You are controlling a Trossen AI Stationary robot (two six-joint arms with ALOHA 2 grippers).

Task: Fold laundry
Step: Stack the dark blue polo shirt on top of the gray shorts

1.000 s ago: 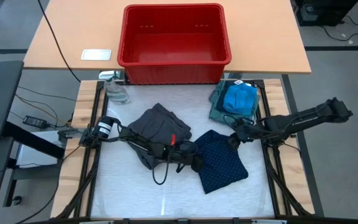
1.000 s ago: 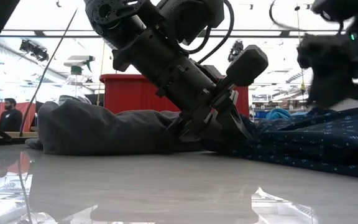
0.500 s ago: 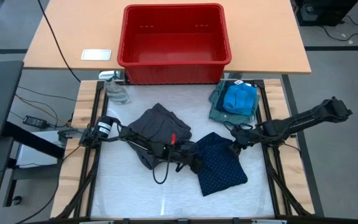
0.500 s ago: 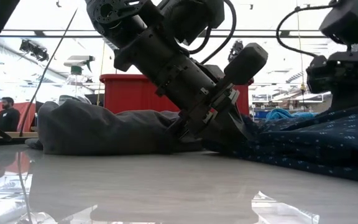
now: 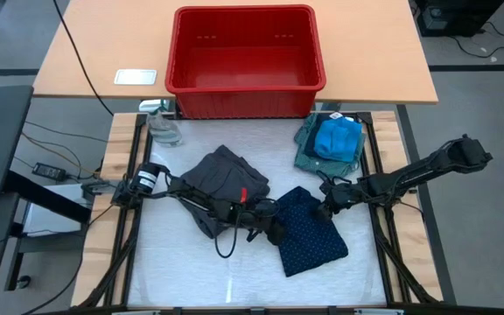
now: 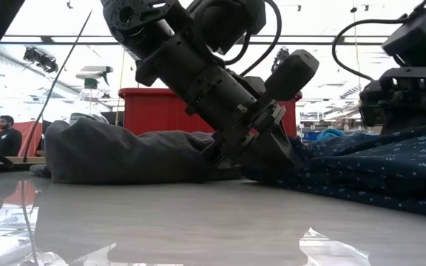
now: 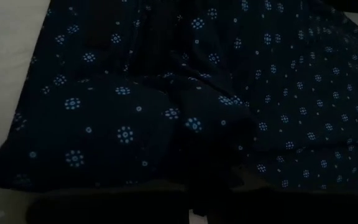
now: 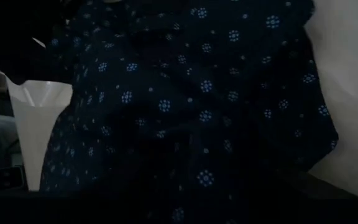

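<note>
My arms are dark, jointed tubes with black cables looping alongside. My left arm (image 5: 160,182) carries a silver collar and a small red mark near the wrist.

The left arm is reaching across the desk from its left edge toward the centre, sloping down, with the left claw (image 5: 274,229) lying low at the surface, fingers closed. The right arm is extending inward from the right edge, holding the right claw (image 5: 325,208) low near the centre.
</note>
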